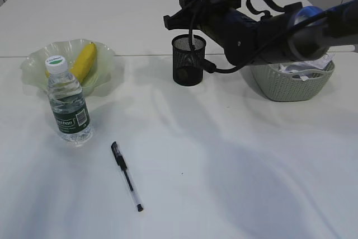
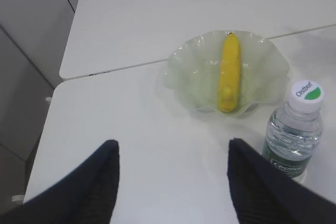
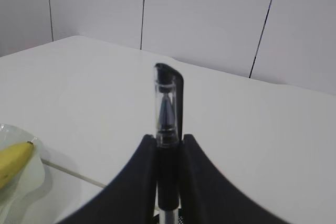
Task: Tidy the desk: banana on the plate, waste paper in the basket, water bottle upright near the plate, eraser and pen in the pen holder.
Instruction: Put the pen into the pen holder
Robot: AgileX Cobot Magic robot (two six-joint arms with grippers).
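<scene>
Overhead, the right end effector (image 3: 167, 153) clamps a pen (image 3: 167, 114), lower barrel hidden.

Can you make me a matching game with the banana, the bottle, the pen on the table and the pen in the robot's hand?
Things:
1. banana
2. water bottle
3. loose pen
4. held pen

Places:
A. pinched in the right gripper
B. lying flat on the table
C. on the plate
D. standing upright beside the plate

Pairs: 1-C, 2-D, 3-B, 4-A
</scene>
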